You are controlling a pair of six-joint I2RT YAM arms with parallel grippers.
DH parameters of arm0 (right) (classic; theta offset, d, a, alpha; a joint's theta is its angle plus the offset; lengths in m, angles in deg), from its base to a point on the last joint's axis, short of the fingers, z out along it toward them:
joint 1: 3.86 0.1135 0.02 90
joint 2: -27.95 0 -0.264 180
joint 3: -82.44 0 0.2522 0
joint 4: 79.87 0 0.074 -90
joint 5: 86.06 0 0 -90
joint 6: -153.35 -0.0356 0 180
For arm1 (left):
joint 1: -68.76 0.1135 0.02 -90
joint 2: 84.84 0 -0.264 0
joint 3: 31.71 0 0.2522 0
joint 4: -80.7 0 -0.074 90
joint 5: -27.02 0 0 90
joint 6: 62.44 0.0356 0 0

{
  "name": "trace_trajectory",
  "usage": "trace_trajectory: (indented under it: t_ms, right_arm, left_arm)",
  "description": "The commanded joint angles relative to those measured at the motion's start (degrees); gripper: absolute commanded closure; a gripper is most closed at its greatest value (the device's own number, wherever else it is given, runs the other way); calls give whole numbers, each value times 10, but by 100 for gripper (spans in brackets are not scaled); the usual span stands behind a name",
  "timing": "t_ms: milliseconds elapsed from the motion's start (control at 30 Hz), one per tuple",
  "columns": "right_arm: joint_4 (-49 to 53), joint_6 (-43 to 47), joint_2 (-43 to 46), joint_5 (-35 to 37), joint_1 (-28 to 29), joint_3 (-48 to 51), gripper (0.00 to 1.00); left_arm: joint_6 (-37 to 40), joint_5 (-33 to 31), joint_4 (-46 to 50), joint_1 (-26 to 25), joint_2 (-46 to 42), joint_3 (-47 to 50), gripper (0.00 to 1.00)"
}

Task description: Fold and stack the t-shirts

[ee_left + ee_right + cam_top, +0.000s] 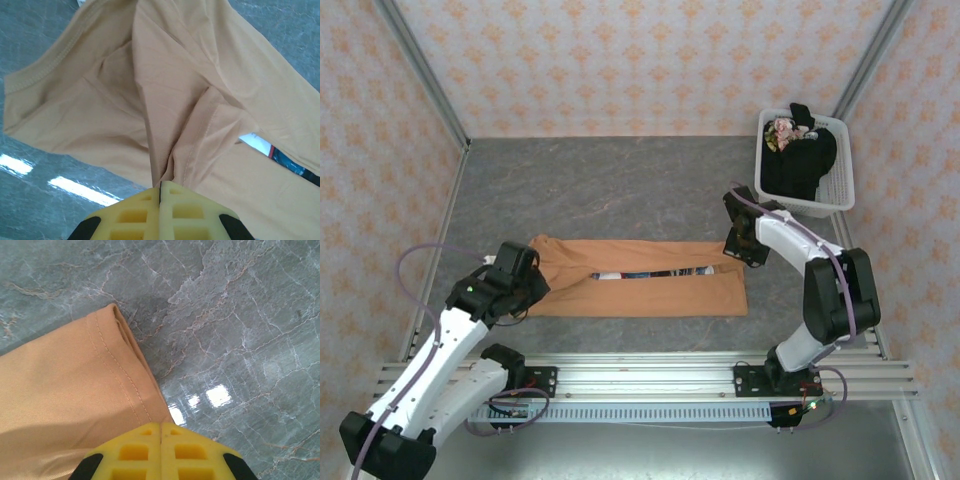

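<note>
- Orange-tan t-shirt (650, 295) lies on the grey table (620, 190) between the two arms as a long, flat strip. Both long sides are turned in, and a sliver of print (650, 272) shows in the gap between them.
- Left gripper (160, 190) is at the strip's left end, pads together with a gathered ridge of cloth clamped between them.
- Right gripper (161, 427) is at the right end, pads together on the stitched hem (122, 375) at its corner.
- Step in hand, by my reading: carrying the far edge over to narrow or square the strip.
- To do it well: move both ends in step, with light tension along the strip so the middle doesn't sag. Lay edge on edge, then let go low.
- Watch the bunching at the left pinch; it may set a crease.
- Black t-shirt (805, 160) sits heaped in the white basket (842, 195), far right, not yet folded.
</note>
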Motion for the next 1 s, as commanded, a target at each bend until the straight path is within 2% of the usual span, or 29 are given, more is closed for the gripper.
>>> trace_trajectory:
  t_ms: [0, 133, 167, 267, 300, 500, 700, 867, 967]
  right_arm:
    - [14, -8, 15, 25, 5, 14, 100]
    - [13, -12, 15, 28, 5, 26, 98]
    - [16, -16, 18, 33, 5, 29, 95]
    - [23, -25, 36, 47, 6, 34, 74]
    - [25, -28, 46, 53, 6, 36, 71]
    - [33, -48, 93, 57, 6, 32, 64]
    - [-10, -54, 68, -16, 12, 29, 69]
    - [-31, -69, 11, -54, 19, 34, 83]
    - [-35, -73, -16, -58, 19, 41, 87]
  left_arm:
    - [-32, -6, 2, -34, 1, -12, 100]
    - [-48, -45, 27, -74, 4, -24, 100]
    - [-53, -56, 35, -79, 1, -24, 100]
    - [-69, -87, 62, -82, -11, -31, 100]
    - [-72, -97, 70, -81, -15, -33, 100]
    - [-79, -113, 81, -81, -18, -38, 100]
    - [-80, -108, 74, -82, -16, -40, 100]
    - [-76, -78, 52, -88, -11, -36, 100]
    - [-76, -68, 38, -109, -6, -42, 100]
